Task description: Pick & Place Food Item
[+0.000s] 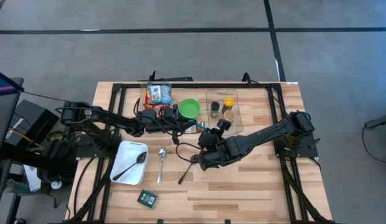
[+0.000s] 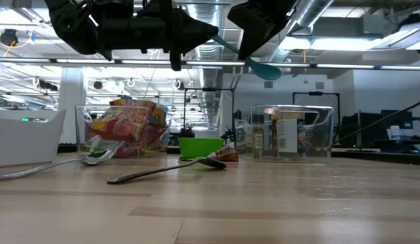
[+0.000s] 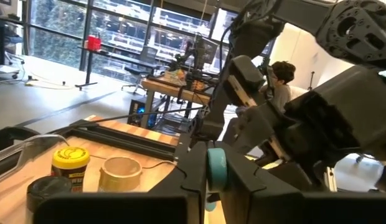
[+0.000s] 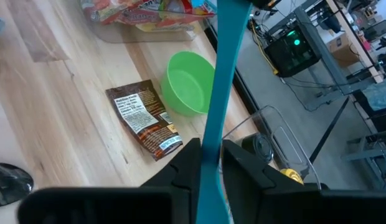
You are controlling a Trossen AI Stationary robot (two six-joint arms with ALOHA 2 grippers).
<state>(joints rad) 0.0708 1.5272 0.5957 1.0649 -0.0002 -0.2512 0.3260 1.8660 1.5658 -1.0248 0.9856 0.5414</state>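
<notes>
A teal utensil (image 2: 245,57) is held in the air between both grippers above the table's middle. Its broad end (image 2: 266,70) hangs lowest. My left gripper (image 1: 192,127) reaches in from the table's left and is shut on the utensil. My right gripper (image 1: 204,144) comes from the right and is also shut on it. A brown food packet (image 4: 143,119) lies flat on the table below them, beside a green bowl (image 4: 189,83). In the high view the arms partly hide the packet. My left gripper pinches the teal utensil's narrow handle end (image 3: 216,173) between its two fingers, coming level from the table's left. The utensil is clear of the table. My right gripper pinches the teal handle (image 4: 213,138) between its two fingers, which lie across it. The handle runs on past the fingers, and the broad end hangs below, clear of the table.
A chips bag (image 1: 159,93) and a clear box with jars (image 1: 224,109) stand at the far edge. A white tray with a black spoon (image 1: 129,163), a silver spoon (image 1: 161,165), another black spoon (image 1: 187,171) and a small green packet (image 1: 147,198) lie nearer.
</notes>
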